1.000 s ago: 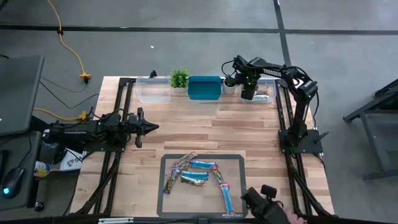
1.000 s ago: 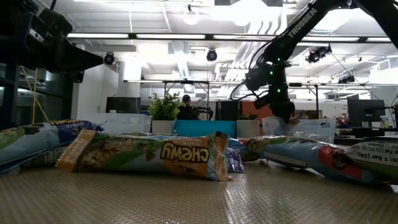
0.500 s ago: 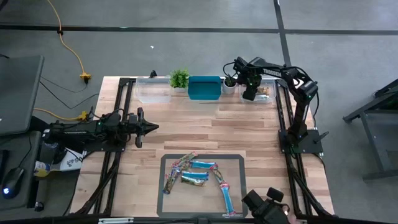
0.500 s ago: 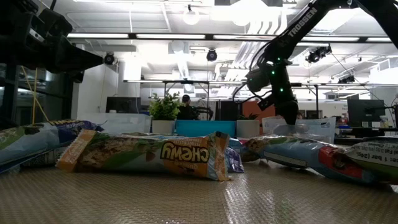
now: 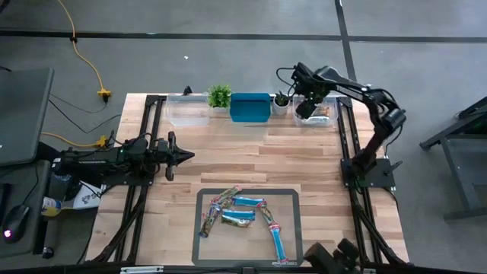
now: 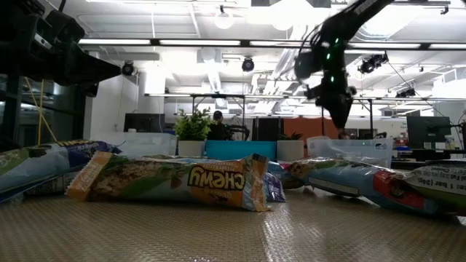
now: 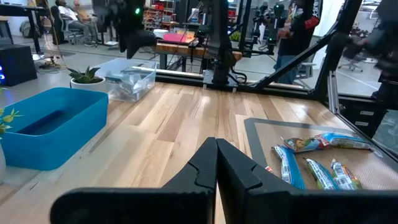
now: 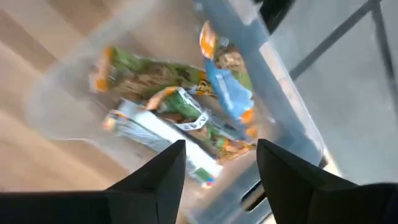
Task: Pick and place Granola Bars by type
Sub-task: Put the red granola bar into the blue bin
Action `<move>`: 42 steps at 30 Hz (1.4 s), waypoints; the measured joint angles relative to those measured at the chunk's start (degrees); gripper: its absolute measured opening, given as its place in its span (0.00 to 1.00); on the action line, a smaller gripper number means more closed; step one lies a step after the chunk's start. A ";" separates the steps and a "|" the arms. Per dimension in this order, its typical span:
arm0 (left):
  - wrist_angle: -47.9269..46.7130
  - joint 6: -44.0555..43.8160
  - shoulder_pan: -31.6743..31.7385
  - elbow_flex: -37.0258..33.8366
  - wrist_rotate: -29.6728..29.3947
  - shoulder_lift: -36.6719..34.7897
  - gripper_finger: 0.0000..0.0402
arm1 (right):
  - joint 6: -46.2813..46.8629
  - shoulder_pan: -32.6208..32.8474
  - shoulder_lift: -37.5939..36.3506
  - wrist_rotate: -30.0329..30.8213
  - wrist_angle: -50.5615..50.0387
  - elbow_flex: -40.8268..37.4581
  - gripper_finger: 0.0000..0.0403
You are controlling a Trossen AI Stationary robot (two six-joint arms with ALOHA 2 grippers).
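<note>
Several granola bars [image 5: 242,217], light blue and multicoloured, lie loose on a grey mat [image 5: 289,199] near the table's front edge; the low view shows them close up [image 6: 175,182]. More bars [image 8: 168,99] lie in a clear bin [image 5: 329,119] at the far right corner. My right gripper [image 8: 221,168] hangs open above that bin [image 6: 336,109], holding nothing. My left gripper [image 5: 185,156] waits shut over the table's left half [image 7: 216,163], clear of everything.
Along the far edge stand another clear bin [image 5: 188,111], a small plant [image 5: 220,95], a blue bin [image 5: 250,107] and a second small plant [image 5: 281,100]. Bare wood lies between the bins and the mat. A dark object [image 5: 335,259] shows at the near edge.
My right gripper has risen out of the clear bin at the far right and now hangs above it, while the arm's elbow has swung toward the table's right edge. The bars on the mat have not moved.
</note>
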 joint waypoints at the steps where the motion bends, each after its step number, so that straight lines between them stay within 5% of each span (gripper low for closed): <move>1: 0.00 0.00 0.01 0.00 -0.01 0.00 0.00 | 2.24 0.34 -1.46 -1.81 0.03 0.00 0.45; 10: 0.00 -0.02 0.00 0.01 0.00 0.00 0.00 | 17.11 7.30 -12.95 -21.15 2.68 0.04 0.45; 19: 0.00 0.00 0.01 0.01 0.00 0.01 0.00 | 32.45 19.89 -20.03 -29.31 7.61 0.04 0.45; 26: 0.00 -0.02 0.00 0.01 0.00 0.01 0.00 | 44.89 33.21 -20.62 -28.52 12.06 0.04 0.45; 37: 0.00 -0.02 0.02 0.01 -0.02 -0.01 0.00 | 65.77 55.38 -19.41 -10.40 15.13 0.04 0.45; 42: 0.00 -0.02 0.00 0.00 0.00 -0.01 0.00 | 72.95 62.92 -13.96 -7.86 15.10 0.04 0.45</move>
